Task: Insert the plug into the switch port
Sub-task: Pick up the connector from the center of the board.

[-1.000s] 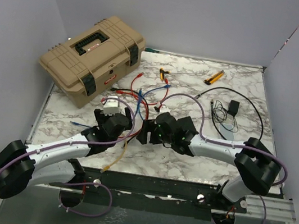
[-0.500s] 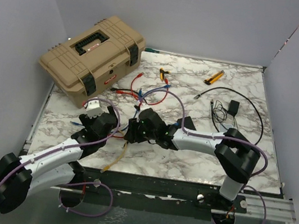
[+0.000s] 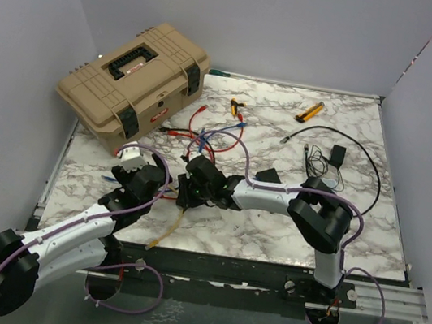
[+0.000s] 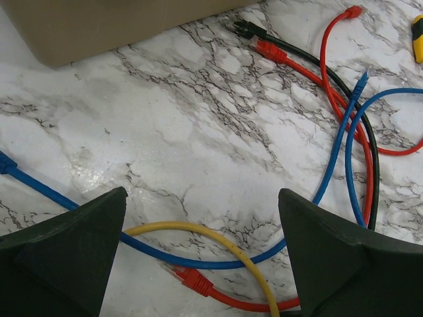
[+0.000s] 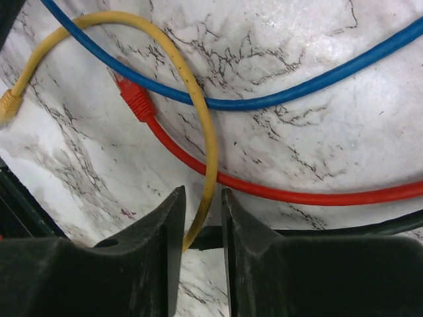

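Grasp of the yellow cable (image 5: 207, 132) was the step in hand, judged to be the fetch stage before any insertion. Over the cable tangle near the middle of the surface (image 3: 287, 231) stood the right gripper (image 5: 203, 195). Its jaws were narrowly apart astride the yellow cable, which ran between them toward 6 o'clock in the right wrist view. Whether the pads bit the jacket could not be told. In that view the yellow plug (image 5: 8, 102) lay free at 9 o'clock, well along the cable from the jaws. In the top view it was hidden under the left gripper. At 9 o'clock of the right one hovered the left gripper (image 4: 201, 195), jaws wide apart, nothing between them.

The switch port was not made out in any view; possibly under the arms.

Doing it well: this hold sat far from the plug, which would likely dangle and twist. Better to take the cable close behind the plug, jaws square across the jacket. The red cable (image 5: 277, 196) and blue cable (image 5: 264, 104) crossed just beside and should stay out of the pinch.

Writing: the red label on the tan toolbox (image 3: 130, 83), at 10 o'clock, was too small to read. No other lettering was legible.
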